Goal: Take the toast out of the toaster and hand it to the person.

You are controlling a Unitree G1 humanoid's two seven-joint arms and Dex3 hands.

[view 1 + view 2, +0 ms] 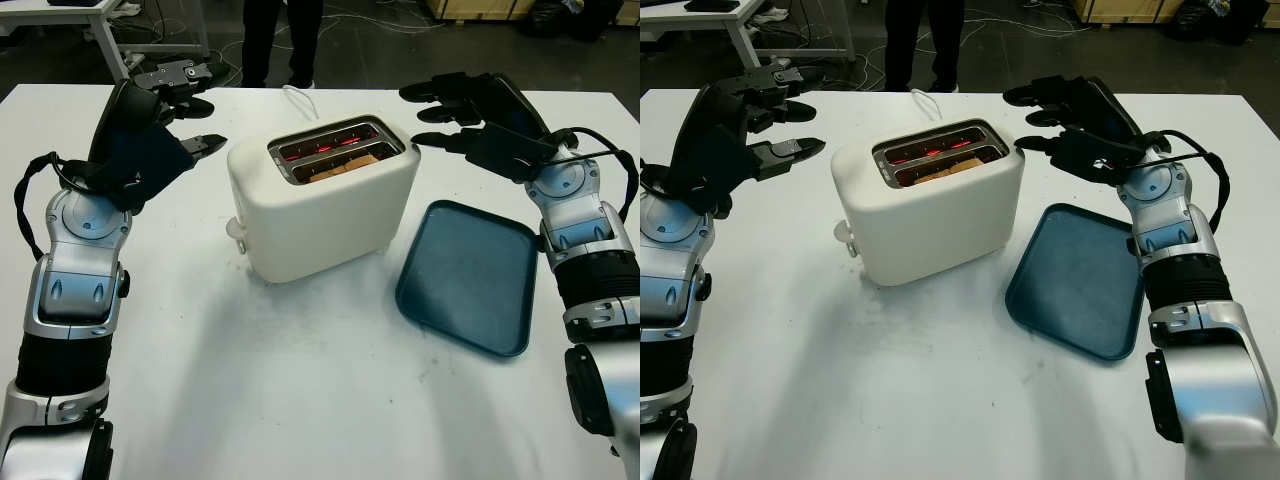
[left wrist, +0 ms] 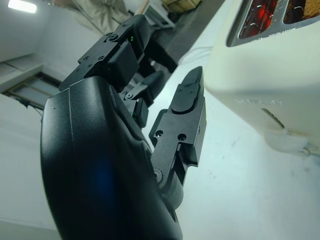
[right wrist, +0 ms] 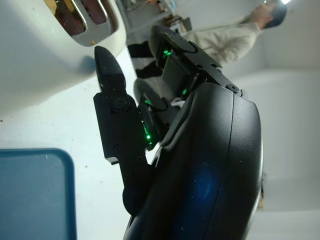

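While toast sits low in the glowing slots of the cream toaster, the left robot hand and right robot hand hover open on either side, holding nothing; a blue tray lies on the white surface below the right robot hand.

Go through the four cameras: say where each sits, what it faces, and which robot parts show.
Left eye view: on the head, facing down at the toaster, toast and tray on the table; left hand and right hand open, flanking the toaster.
Right eye view: same scene, from slightly aside; a person's legs beyond the table.
Left wrist view: at the left wrist, looking past its fingers toward the toaster.
Right wrist view: at the right wrist, showing the toaster, tray and person.
All four share the toaster.
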